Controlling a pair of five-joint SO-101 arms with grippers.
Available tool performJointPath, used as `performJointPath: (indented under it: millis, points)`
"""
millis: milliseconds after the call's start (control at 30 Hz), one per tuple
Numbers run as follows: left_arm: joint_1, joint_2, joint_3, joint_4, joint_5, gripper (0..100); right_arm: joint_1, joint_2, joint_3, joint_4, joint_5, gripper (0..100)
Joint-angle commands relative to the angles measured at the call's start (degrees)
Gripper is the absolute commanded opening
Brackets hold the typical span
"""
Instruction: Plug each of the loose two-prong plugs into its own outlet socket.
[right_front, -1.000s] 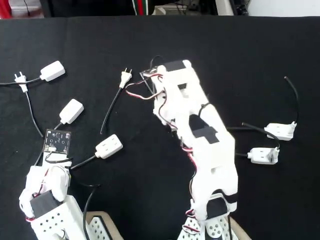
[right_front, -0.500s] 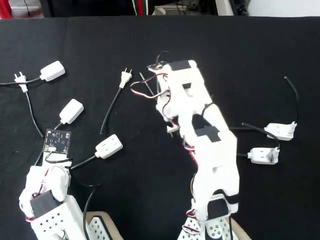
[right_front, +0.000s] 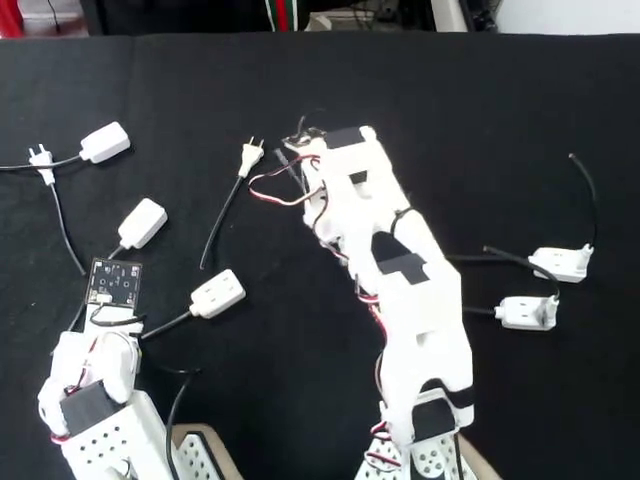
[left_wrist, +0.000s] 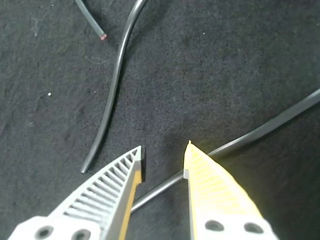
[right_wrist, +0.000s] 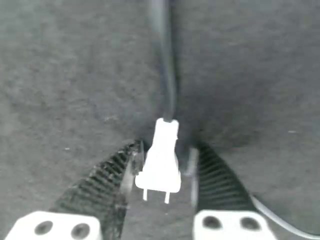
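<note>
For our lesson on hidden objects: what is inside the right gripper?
A white two-prong plug lies between the right gripper's open fingers, black cable leading away. The cloth under the plug is covered.

light: bright, diffuse overhead | shadow: soft patch around plug (right_wrist: 160, 161)

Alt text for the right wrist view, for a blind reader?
A white two-prong plug lies between the open fingers of the right gripper, prongs toward the camera. Its black cable runs away across the dark cloth tabletop.
</note>
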Motion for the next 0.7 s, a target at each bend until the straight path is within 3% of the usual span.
performJointPath:
  millis: [0,267,467,667]
  points:
    - [0.4,-0.53,0.31,0.18,-0.7,14,-1.67,2.15,0.4,1.05,-0.18,7.3]
    - [0.4,-0.53,0.31,0.26,-0.7,14,-1.49,1.89,-9.19,11.43,3.08,7.0]
    - [0.4,-0.53,0.31,0.26,-0.7,14,-2.11,2.33,-16.48,10.55,8.53,8.0]
    - [0.4,-0.53,0.31,0.26,-0.7,14,-2.02,2.24,-15.25,13.01,12.13,23.2]
